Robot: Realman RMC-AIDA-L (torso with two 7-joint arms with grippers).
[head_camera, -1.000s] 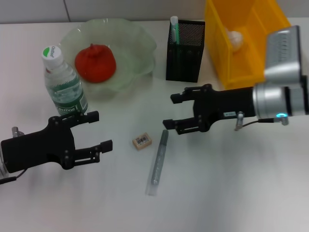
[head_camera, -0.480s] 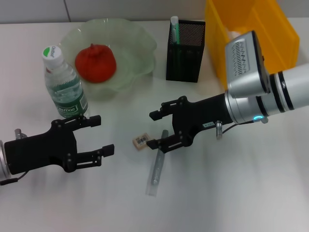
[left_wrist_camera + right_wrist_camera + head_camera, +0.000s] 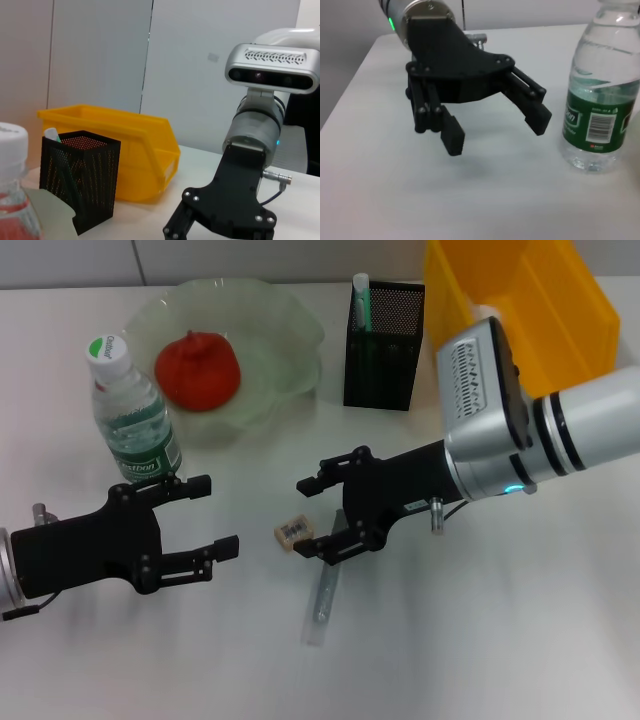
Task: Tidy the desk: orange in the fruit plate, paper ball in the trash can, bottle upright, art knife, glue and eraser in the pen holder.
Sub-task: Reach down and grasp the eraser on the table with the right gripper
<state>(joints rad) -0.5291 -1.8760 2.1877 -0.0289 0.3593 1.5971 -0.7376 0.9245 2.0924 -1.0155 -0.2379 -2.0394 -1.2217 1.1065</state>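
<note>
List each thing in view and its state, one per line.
Orange: in the fruit plate.
Bottle: upright, capped.
Eraser: loose on desk.
Art knife: lying flat on desk.
Pen holder: upright, one item inside.
Right gripper: open, over the eraser.
Left gripper: open, empty.

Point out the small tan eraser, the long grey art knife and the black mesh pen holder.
small tan eraser (image 3: 294, 532), head view, top face.
long grey art knife (image 3: 322, 600), head view, mid-body.
black mesh pen holder (image 3: 384, 355), head view, front wall.
</note>
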